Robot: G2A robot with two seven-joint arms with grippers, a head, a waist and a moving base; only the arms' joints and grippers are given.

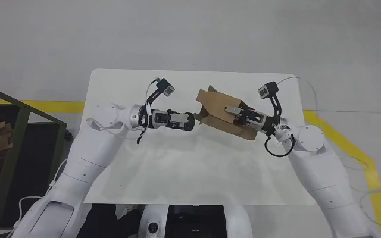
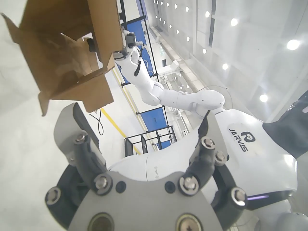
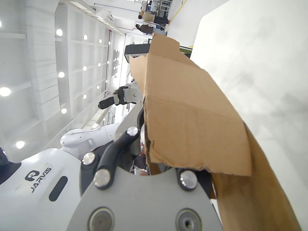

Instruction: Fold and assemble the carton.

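A brown cardboard carton (image 1: 221, 113), partly unfolded with loose flaps, is held well above the white table (image 1: 178, 172) right of centre. My right gripper (image 1: 243, 116) is shut on one of its walls. In the left wrist view, one of its fingers reaches inside the carton (image 2: 65, 37) and the other stays outside. In the right wrist view the carton (image 3: 192, 121) hides most of one finger of that gripper, leaving the other (image 3: 140, 118) showing beside the cardboard. My left gripper (image 1: 189, 122) points at the carton's open end and stops just short of it. It is open (image 2: 139, 121) with nothing between its fingers.
The table's front half and left side are bare. A dark rack (image 1: 15, 122) stands off the table's left edge beside yellow floor tape (image 1: 53, 106). The carton's nearest flap (image 2: 96, 92) hangs close to my left gripper's fingertips.
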